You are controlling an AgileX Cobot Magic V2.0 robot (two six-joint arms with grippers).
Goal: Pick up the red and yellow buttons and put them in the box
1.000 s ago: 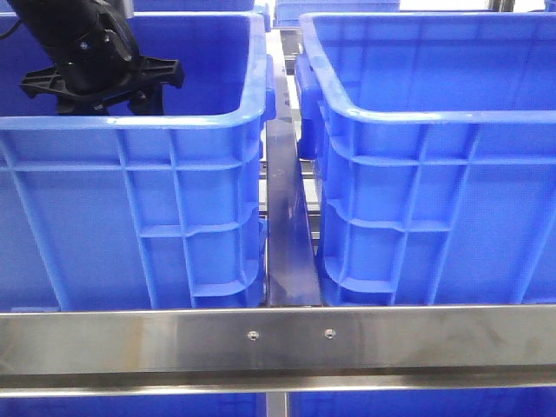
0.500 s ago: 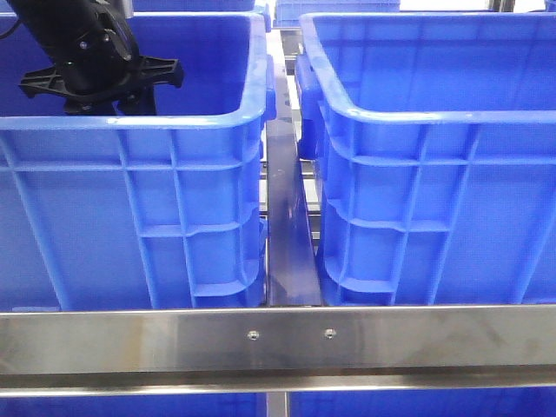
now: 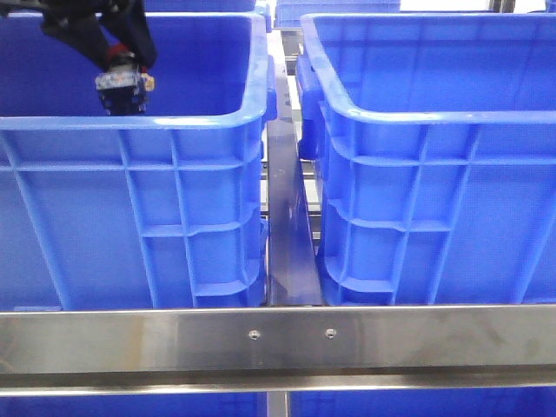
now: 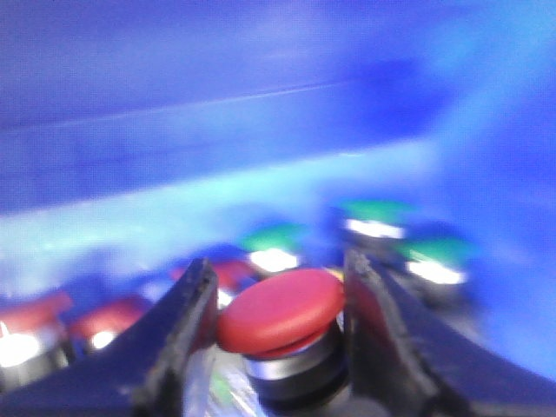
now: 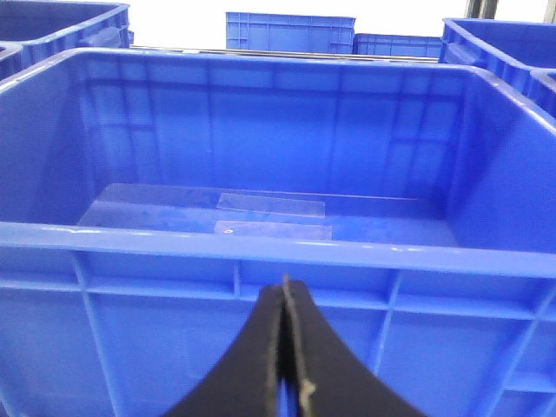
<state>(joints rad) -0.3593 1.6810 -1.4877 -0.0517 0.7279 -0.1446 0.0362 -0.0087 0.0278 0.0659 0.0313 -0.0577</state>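
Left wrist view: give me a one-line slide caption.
Left gripper shut on a red button, above blurred red and green buttons in the blue bin.

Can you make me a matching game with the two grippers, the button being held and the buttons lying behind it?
Things:
1. left gripper
2. right gripper
3. held button
4. buttons at the back

Descriptions:
A. green caps
B. red cap
C. shut with nothing in it
D. clamped around a button

Pairs: 1-D, 2-C, 3-B, 4-A
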